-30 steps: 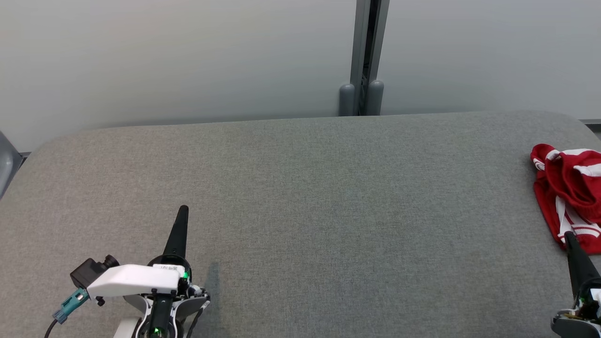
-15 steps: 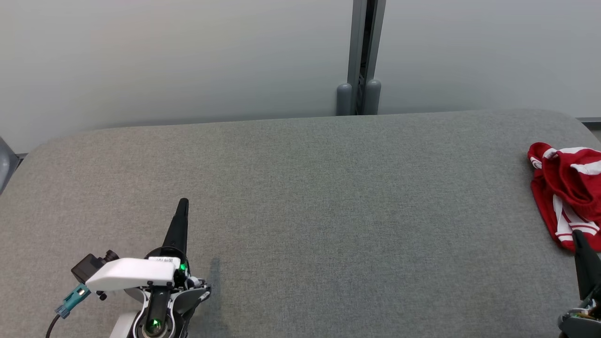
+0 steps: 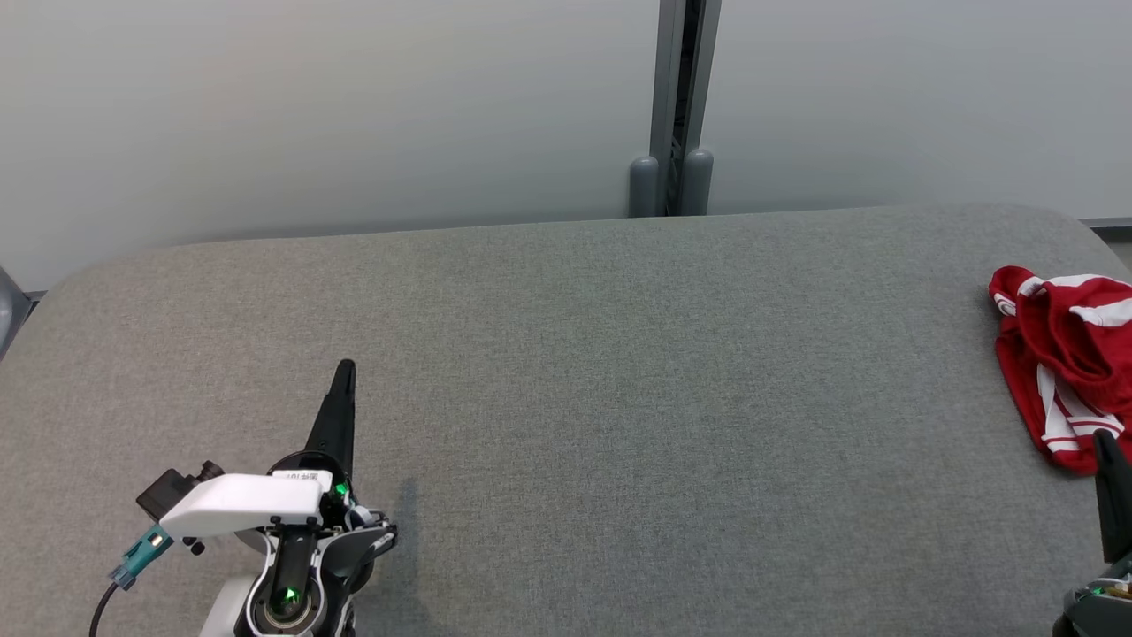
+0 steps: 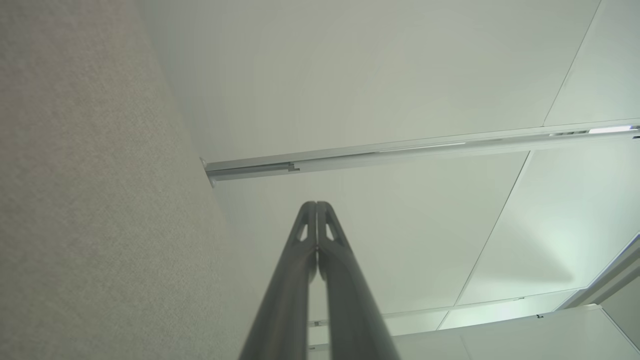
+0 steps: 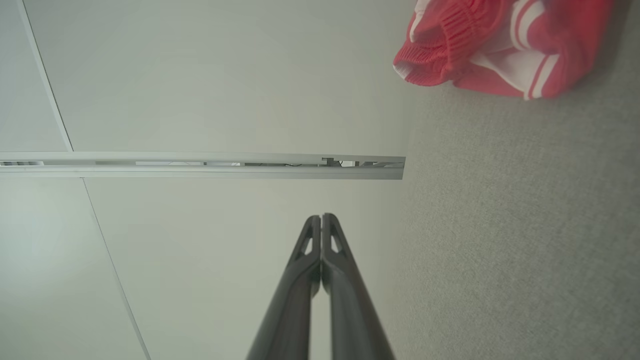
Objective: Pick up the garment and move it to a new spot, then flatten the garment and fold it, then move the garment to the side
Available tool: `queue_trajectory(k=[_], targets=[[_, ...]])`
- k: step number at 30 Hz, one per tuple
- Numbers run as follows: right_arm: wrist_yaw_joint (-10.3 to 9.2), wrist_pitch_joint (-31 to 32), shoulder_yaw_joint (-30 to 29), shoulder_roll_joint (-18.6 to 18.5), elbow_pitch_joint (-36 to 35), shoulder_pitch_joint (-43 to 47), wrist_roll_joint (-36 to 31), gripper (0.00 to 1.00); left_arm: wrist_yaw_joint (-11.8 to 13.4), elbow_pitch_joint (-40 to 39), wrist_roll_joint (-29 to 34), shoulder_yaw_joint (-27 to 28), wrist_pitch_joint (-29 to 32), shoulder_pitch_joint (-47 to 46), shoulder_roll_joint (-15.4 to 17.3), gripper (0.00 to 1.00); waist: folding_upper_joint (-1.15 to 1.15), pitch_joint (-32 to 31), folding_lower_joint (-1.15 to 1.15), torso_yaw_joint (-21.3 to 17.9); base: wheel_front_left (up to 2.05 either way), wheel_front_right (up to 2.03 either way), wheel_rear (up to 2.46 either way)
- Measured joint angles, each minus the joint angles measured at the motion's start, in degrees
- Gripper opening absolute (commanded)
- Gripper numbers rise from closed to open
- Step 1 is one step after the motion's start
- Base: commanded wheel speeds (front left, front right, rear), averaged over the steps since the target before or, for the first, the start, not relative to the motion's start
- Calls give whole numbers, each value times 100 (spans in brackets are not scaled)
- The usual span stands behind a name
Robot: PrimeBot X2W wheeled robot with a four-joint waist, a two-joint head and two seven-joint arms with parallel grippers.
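Holding nothing in the left gripper (image 3: 344, 372), fingers pressed together, well above the near left of the grey tabletop (image 3: 619, 398). Pointing the right gripper (image 3: 1107, 442), likewise pinched closed and empty, from the near right edge, tip near but apart from the crumpled red-and-white garment (image 3: 1057, 354) lying at the tabletop's far right, well apart from the left gripper.

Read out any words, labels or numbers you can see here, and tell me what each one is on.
White label on the body of the left gripper: dark print, too small and blurred to read.
Red and white garment: stripes, no lettering that I can make out.
No other text can be read.
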Motion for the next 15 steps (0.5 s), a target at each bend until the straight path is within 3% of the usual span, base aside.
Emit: queue_trajectory(k=[15], targets=[[0,1,2,0,-1,-1,0,0,-1,1,-7,-1,0,-25,0,0,0,0,0,0,0,0,0]])
